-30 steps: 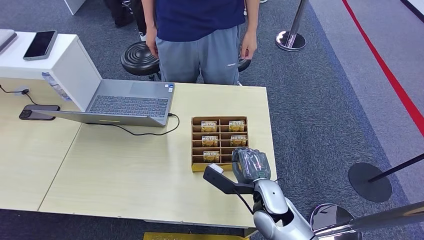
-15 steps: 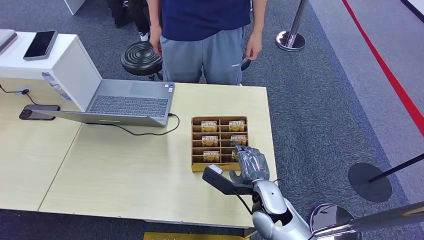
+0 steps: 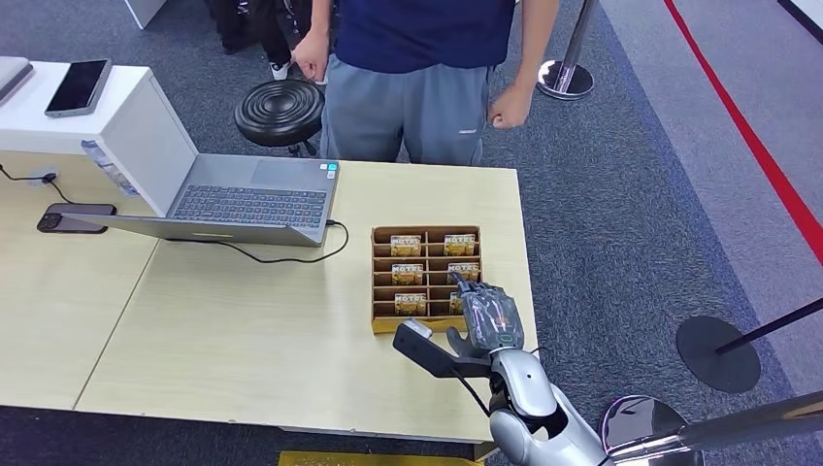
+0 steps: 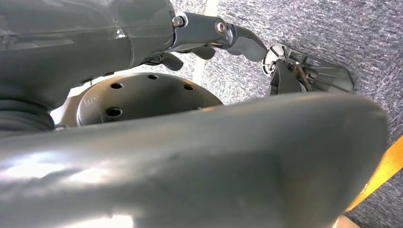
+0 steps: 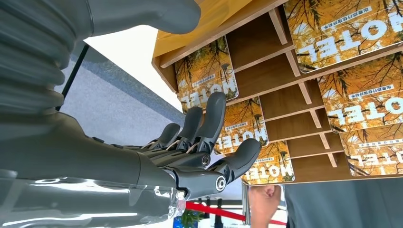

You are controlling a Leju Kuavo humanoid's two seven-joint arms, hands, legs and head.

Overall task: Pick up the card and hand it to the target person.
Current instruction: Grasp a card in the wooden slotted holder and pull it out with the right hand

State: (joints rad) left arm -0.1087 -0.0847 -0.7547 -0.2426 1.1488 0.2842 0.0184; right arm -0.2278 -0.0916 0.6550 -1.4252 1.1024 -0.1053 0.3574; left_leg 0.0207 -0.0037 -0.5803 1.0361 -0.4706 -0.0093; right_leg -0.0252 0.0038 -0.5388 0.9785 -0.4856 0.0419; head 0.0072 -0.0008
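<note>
A brown wooden card box (image 3: 378,233) stands near the table's right edge, its compartments holding yellow "HOTEL" cards (image 3: 406,245). My right hand (image 3: 490,316) hovers over the box's near right corner, fingers apart and holding nothing. The right wrist view has that hand (image 5: 199,142) with its fingers stretched toward a card (image 5: 206,76) in the box (image 5: 285,61); whether they touch it I cannot tell. The person (image 3: 417,58) in a blue shirt and grey trousers stands at the table's far side. My left hand (image 4: 214,38) hangs beside my body with nothing in it.
An open laptop (image 3: 252,199) with a cable lies left of the box, with a phone (image 3: 76,218) further left. A black stool (image 3: 279,112) stands beside the person. Stanchion bases (image 3: 563,78) (image 3: 718,354) stand on the carpet to the right.
My right hand has opened wider over the box's near right compartment. The person has shifted to the right and curled both hands into loose fists.
</note>
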